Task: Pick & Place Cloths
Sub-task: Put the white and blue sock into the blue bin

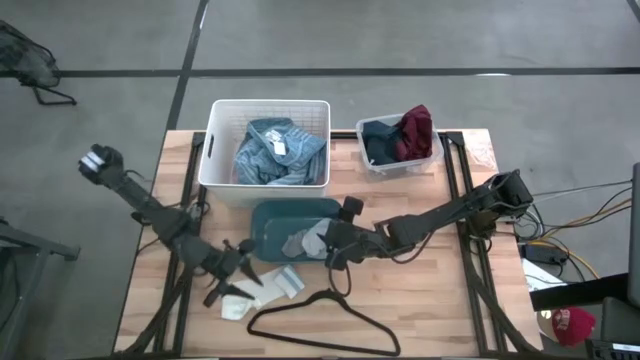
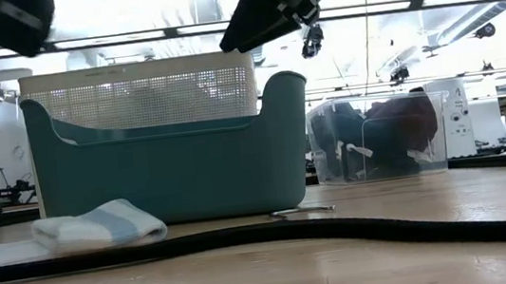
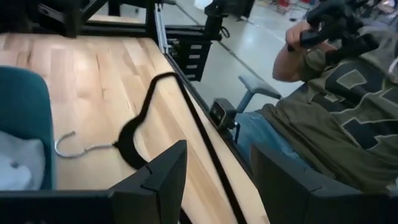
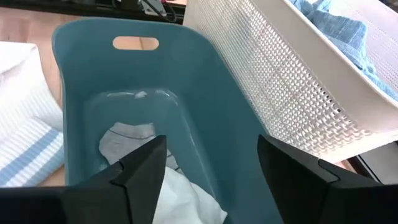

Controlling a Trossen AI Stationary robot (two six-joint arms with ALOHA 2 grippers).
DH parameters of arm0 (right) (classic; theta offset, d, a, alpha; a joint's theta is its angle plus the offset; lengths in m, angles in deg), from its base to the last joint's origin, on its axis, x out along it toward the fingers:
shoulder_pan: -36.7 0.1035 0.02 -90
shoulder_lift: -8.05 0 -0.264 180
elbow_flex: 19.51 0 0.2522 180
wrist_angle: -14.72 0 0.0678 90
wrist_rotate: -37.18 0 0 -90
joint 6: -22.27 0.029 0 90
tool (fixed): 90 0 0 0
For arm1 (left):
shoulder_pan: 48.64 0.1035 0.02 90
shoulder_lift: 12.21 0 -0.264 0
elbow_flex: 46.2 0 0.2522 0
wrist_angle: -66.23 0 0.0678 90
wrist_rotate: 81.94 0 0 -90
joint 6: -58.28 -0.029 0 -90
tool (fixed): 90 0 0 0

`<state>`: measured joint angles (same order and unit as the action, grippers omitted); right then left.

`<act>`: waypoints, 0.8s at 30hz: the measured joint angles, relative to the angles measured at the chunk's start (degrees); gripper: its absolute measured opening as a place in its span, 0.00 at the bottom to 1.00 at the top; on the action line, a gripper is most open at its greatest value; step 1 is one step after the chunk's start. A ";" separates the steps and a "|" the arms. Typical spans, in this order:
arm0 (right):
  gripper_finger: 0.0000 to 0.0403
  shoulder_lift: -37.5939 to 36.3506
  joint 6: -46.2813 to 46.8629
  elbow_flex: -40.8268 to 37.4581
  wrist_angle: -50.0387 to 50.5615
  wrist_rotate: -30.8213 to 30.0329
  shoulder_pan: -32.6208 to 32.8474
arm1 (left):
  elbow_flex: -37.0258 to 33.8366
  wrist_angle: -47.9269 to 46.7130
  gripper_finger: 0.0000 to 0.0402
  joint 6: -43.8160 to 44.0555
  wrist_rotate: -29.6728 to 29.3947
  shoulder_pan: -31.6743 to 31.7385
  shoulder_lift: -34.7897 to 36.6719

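The right gripper (image 1: 327, 243) hovers over the teal bin (image 1: 262, 222), fingers spread wide and empty, with white and grey socks (image 4: 163, 180) lying loose on the bin's floor beneath it. Across the table, the left gripper (image 1: 240, 268) hangs low near the table's front edge, jaws partly open with nothing between them, right by the folded blue-striped white cloth (image 1: 281, 282) and a small white piece (image 1: 237, 307) beside the black hanger (image 1: 320, 318).

The rest is sorted already: the light blue garment (image 1: 278, 150) sits in the white basket (image 1: 212, 150), the navy and maroon clothes (image 1: 408, 135) in the clear tub (image 1: 366, 165).

The next grab looks like the striped cloth, so the left arm should come straight down on the fold's middle, pinch through all its layers, and steer clear of the hanger's wire. Lift high enough to clear the teal rim before swinging over, and the right arm wants to back off first so the two don't collide above the bin.
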<state>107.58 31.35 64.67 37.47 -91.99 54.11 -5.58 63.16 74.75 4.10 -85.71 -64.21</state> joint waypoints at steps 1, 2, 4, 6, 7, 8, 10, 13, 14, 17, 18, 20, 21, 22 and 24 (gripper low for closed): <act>0.62 0.00 -0.01 -0.26 -0.37 0.01 0.00 | 0.00 -0.38 0.45 0.73 -2.91 -2.46 -0.13; 0.63 0.00 -0.02 -0.42 -0.54 0.01 0.00 | 0.00 -0.63 0.45 1.49 -5.66 -4.92 -0.34; 0.65 0.00 -0.05 -0.55 -0.57 0.01 0.04 | 0.00 -0.75 0.45 2.86 -11.11 -9.77 -1.04; 0.67 0.00 0.07 -0.60 -0.63 0.03 0.04 | 0.00 -0.87 0.45 4.47 -16.51 -14.08 -2.08; 0.67 0.00 0.19 -0.60 -0.69 0.03 0.04 | 0.00 -1.00 0.45 5.17 -18.82 -15.81 -2.86; 0.68 0.00 0.21 -0.60 -0.90 0.03 0.04 | 0.00 -1.51 0.45 6.12 -20.73 -17.37 -3.73; 0.70 0.00 0.23 -0.60 -1.35 0.03 0.04 | 0.00 -2.98 0.45 9.21 -24.11 -19.83 -5.71; 0.73 0.00 0.36 -0.60 -1.75 0.05 0.04 | 0.00 -6.04 0.45 16.37 -27.01 -21.80 -9.30; 0.73 0.00 0.38 -0.60 -1.77 0.05 0.04 | 0.00 -7.26 0.45 18.75 -27.32 -22.11 -10.55; 0.76 0.00 0.90 -0.60 -2.01 0.05 0.04 | 0.00 -8.17 0.45 23.87 -27.61 -22.42 -14.34; 0.76 0.00 1.26 -0.60 -2.13 0.07 0.04 | 0.00 -8.32 0.45 25.20 -27.59 -22.40 -15.59; 0.77 0.00 1.37 -0.60 -2.12 0.14 0.07 | 0.00 -8.32 0.45 27.30 -27.54 -22.40 -18.01; 0.78 0.00 1.43 -0.60 -2.14 0.14 0.07 | 0.00 -8.37 0.45 28.22 -27.54 -22.40 -19.13; 0.78 0.00 1.47 -0.60 -2.14 0.14 0.07 | 0.00 -8.38 0.45 29.33 -27.54 -22.40 -20.21; 0.79 0.00 1.78 -0.60 -2.13 0.14 0.07 | 0.02 -9.38 0.45 32.16 -27.46 -22.40 -22.25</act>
<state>107.58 33.12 64.07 35.34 -91.85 54.18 -5.56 53.78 106.91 -23.36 -108.11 -86.46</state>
